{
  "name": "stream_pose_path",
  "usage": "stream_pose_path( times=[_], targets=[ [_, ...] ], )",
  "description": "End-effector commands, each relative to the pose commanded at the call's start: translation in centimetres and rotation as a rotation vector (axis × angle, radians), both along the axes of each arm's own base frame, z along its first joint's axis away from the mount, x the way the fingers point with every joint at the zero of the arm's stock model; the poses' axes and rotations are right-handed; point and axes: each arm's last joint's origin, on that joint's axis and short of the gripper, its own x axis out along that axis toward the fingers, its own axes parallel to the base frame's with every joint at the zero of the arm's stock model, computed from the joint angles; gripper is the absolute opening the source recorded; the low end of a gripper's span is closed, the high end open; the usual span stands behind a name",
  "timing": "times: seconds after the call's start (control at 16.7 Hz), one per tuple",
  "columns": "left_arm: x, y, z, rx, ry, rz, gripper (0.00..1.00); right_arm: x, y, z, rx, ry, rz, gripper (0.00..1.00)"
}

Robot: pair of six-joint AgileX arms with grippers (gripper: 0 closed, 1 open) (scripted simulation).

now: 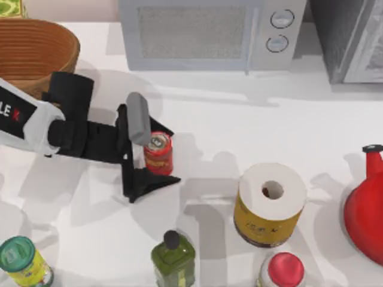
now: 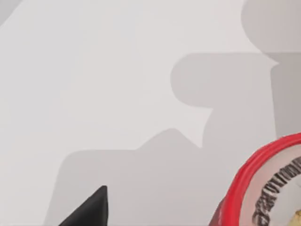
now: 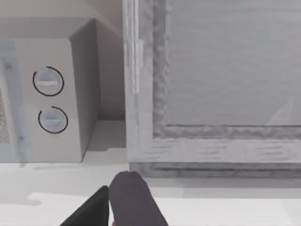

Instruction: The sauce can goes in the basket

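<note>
The sauce can, small and red with a silvery top, stands upright on the white table left of centre. My left gripper reaches in from the left and is open, with one black finger on each side of the can and a gap between them. In the left wrist view the can's red rim fills the corner close by, beside one black fingertip. The woven wicker basket sits at the far left back corner, behind my left arm. My right gripper is out of the top view, facing the appliances.
A microwave and a grey appliance line the back edge. A paper roll, a red jug, a red-capped bottle, a green bottle and a green-lidded yellow jar stand along the front.
</note>
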Motion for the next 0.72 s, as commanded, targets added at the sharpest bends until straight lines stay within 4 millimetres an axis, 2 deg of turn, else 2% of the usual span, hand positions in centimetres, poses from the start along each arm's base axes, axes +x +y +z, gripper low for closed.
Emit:
stream_pose_path(
  times=[0.24, 0.72],
  targets=[
    [0.02, -0.04, -0.10, 0.000, 0.000, 0.000, 1.00, 0.00, 0.00, 0.00, 0.000, 0.000, 0.000, 1.00],
    [0.02, -0.04, -0.10, 0.000, 0.000, 0.000, 0.40, 0.00, 0.00, 0.00, 0.000, 0.000, 0.000, 1.00]
  ],
)
